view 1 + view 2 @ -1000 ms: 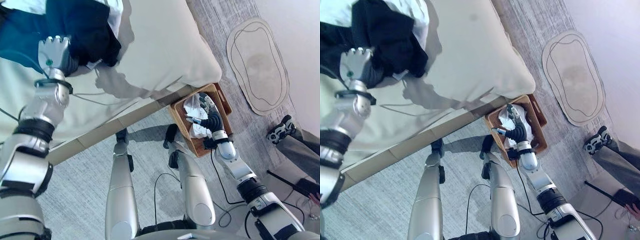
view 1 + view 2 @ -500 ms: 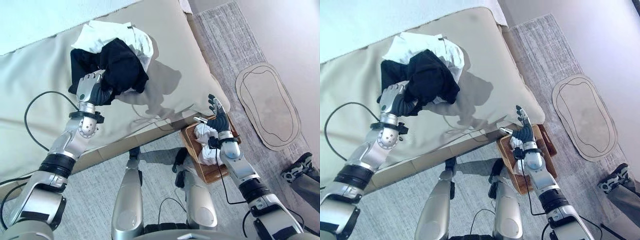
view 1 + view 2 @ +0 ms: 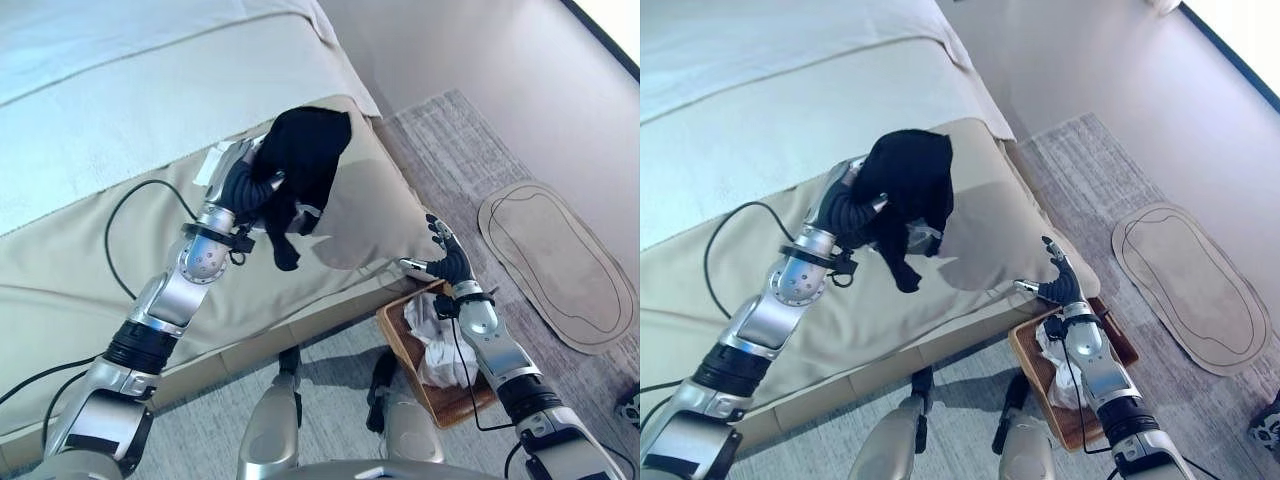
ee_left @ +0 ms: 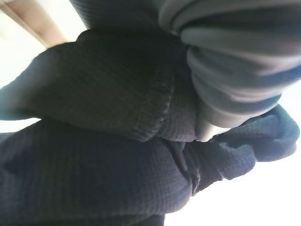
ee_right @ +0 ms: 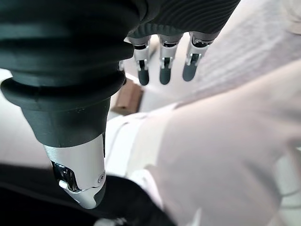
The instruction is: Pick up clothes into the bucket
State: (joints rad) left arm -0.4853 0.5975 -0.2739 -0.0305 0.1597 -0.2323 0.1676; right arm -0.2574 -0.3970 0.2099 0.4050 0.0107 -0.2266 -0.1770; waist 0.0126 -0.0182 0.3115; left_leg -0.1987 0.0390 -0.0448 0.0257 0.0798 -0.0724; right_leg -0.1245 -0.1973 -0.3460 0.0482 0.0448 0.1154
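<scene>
Now left robot hand (image 3: 243,183) grips black garment (image 3: 303,160) above bed; right robot hand (image 3: 449,266) open over basket (image 3: 398,332).

You see the garment (image 3: 300,160) bunched in the left hand (image 3: 243,183) as plain black, with a fine waffle-like knit up close and no print. Behind those fingers the bed cover (image 3: 120,220) is pale beige, the sheet (image 3: 120,60) past it near white. Below the right hand (image 3: 1057,284), whose fingers are silver with dark tips, you see a brown woven basket (image 3: 400,340) holding white cloth (image 3: 440,340). The carpet (image 3: 470,150) is streaked grey; the mat (image 3: 550,260) is tan with a dark outline.
</scene>
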